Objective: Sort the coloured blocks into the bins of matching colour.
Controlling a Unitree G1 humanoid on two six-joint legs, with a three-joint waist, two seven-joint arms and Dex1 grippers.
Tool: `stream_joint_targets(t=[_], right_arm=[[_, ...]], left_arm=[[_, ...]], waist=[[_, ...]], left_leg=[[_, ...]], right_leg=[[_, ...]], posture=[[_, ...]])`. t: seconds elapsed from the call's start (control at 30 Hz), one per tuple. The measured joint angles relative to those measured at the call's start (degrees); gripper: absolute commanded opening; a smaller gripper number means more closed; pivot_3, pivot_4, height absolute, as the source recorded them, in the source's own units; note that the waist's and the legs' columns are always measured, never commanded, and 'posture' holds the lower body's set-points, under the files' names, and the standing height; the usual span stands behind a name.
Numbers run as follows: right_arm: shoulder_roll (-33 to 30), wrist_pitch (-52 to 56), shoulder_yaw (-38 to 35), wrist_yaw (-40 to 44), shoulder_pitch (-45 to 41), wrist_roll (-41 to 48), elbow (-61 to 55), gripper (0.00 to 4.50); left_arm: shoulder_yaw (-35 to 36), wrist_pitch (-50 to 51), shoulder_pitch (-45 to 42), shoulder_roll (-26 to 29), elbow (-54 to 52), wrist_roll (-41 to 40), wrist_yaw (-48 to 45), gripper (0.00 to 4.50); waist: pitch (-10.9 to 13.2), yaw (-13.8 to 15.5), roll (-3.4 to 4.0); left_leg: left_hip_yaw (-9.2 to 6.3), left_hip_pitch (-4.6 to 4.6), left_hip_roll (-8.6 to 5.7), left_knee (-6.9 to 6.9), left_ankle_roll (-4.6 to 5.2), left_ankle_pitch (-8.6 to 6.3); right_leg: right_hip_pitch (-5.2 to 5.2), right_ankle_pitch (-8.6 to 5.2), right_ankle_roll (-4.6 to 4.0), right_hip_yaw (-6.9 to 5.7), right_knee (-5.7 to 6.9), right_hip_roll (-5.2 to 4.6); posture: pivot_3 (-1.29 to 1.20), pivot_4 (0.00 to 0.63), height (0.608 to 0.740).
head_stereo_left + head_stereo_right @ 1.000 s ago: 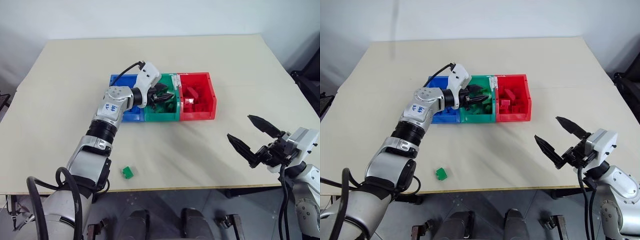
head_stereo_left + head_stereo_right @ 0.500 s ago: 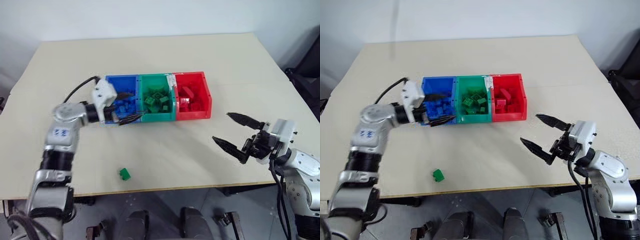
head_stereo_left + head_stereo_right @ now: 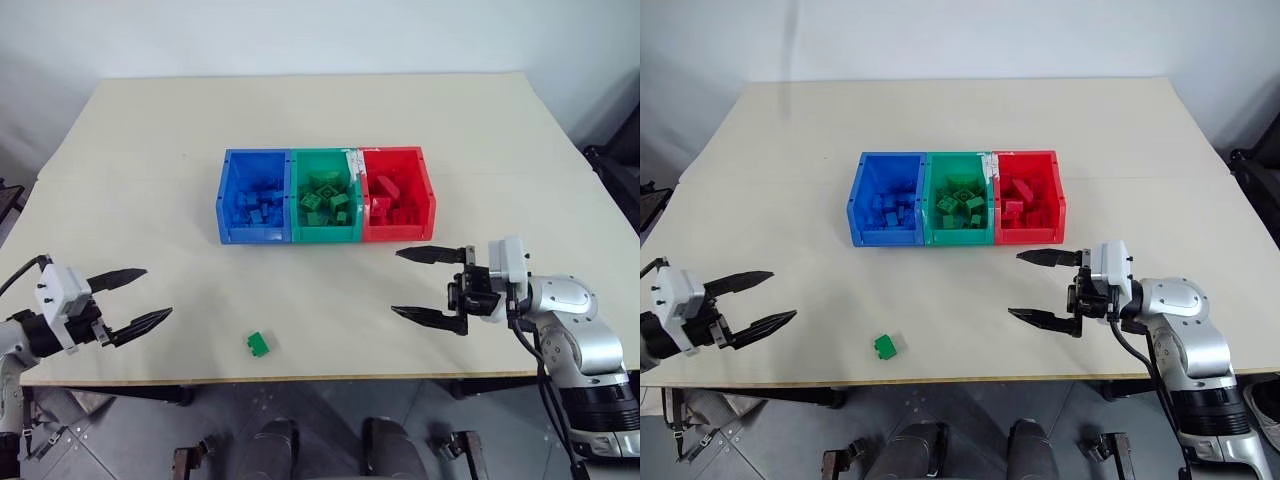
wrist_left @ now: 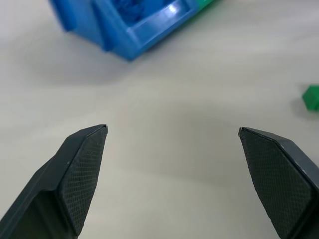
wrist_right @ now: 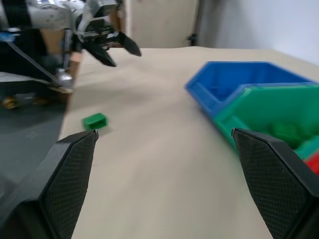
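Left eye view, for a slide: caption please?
Both open hands, left and right, flank a stray green block before the bins.

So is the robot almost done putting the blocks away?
Nearly. The blue bin, green bin and red bin each hold blocks of their own colour. Nothing is in hand: the left gripper and right gripper are both open and empty above the table. What's left is one green block lying near the table's front edge, which belongs in the green bin.
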Motion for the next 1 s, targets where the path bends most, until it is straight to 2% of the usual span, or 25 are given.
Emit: stream_joint_targets(t=[0.2, 0.33, 0.5, 0.73, 1.0], right_arm=[[-0.3, 0.0, 0.2, 2.1, -0.2, -0.6, 2.3, 4.50], [-2.3, -0.7, -0.9, 3.2, 0.3, -0.7, 2.7, 4.50], [-6.7, -0.9, -2.9, 5.5, 5.4, -0.6, 1.9, 4.50], [-9.1, 1.2, -5.9, 4.8, 12.0, 0.0, -3.5, 4.50], [-9.3, 2.5, -9.7, 1.7, 17.5, 0.2, -8.5, 4.50]], left_arm=[[-0.2, 1.6, 2.6, -0.1, -7.4, -2.0, -0.2, 4.47], [-6.9, 3.9, 1.8, 2.4, -13.3, -2.1, -3.6, 4.47], [-17.4, 3.4, -5.6, 3.7, -16.3, -1.1, -9.3, 4.47], [-33.8, -5.9, -20.2, 3.7, -6.3, 9.2, -19.1, 4.47], [-42.2, -13.9, -30.5, 0.7, 4.7, 16.5, -19.8, 4.47]], waist=[[0.0, -0.1, 0.01], [0.0, -0.1, 0.00], [0.0, 0.0, 0.01], [0.0, -0.3, 0.03], [0.0, -0.1, 0.02]], left_leg=[[0.02, 0.01, 0.03, -0.02, -0.02, -0.01], [0.03, 0.00, 0.02, -0.04, -0.02, -0.02], [0.08, 0.01, 0.03, -0.04, -0.01, -0.03], [0.21, 0.01, -0.18, -0.06, -0.01, -0.03], [0.20, -0.01, -0.22, 0.00, 0.03, -0.05]], right_leg=[[-0.01, 0.00, -0.01, 0.00, -0.02, 0.01], [-0.01, -0.01, -0.01, 0.02, -0.02, 0.01], [0.00, -0.01, -0.02, 0.00, -0.05, 0.03], [-0.02, -0.02, -0.03, 0.00, 0.04, 0.09], [0.02, 0.00, 0.01, 0.00, 0.06, 0.09]], posture=[[0.00, 0.150, 0.740], [0.00, 0.150, 0.740], [0.00, 0.150, 0.740], [0.00, 0.150, 0.740], [0.00, 0.150, 0.740]])
